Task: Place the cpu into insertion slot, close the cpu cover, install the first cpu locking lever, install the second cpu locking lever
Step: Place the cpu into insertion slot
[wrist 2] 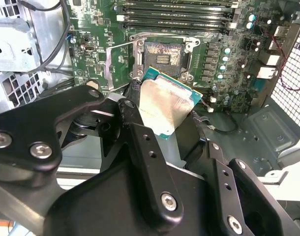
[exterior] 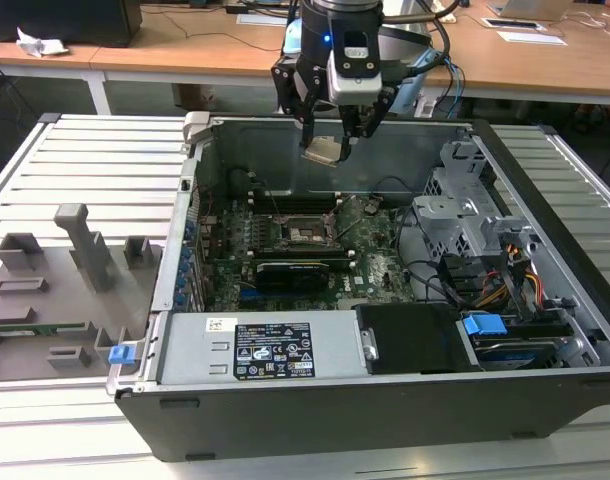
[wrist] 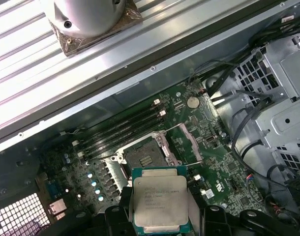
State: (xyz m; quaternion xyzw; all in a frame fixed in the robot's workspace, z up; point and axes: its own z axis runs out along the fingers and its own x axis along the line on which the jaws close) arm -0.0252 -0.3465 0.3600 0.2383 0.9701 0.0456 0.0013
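- the gripper (exterior: 325, 140) hangs over the open computer case (exterior: 185, 400), up near the case's far wall
- its fingers (wrist 2: 128, 110) are pinched in on opposite edges of the cpu (wrist 2: 165, 105), so the gap between them is just the chip's width and nothing else is in its grip
- the cpu is up in the air, tilted, silver top showing, with a thin green rim round it in both wrist views
- it's not touching the motherboard (exterior: 375, 260)
- the insertion slot (exterior: 307, 232) sits about mid-board, closer to the far wall than to the power supply (exterior: 275, 350) along the near wall
- the slot is bare, and you can see its dark contact field in the second wrist view
- the cpu cover (wrist: 193, 142) is flipped open, standing off one side of the slot rather than lying over it
- in the first wrist view the cpu is just short of the slot, near it but not lined up over it
- a black card (exterior: 295, 272) lies across the board between the slot and the power supply
- a metal drive cage (exterior: 465, 210) fills the case corner on the exterior view's right
- a grey fixture tray (exterior: 45, 290) sits outside the case on the exterior view's left
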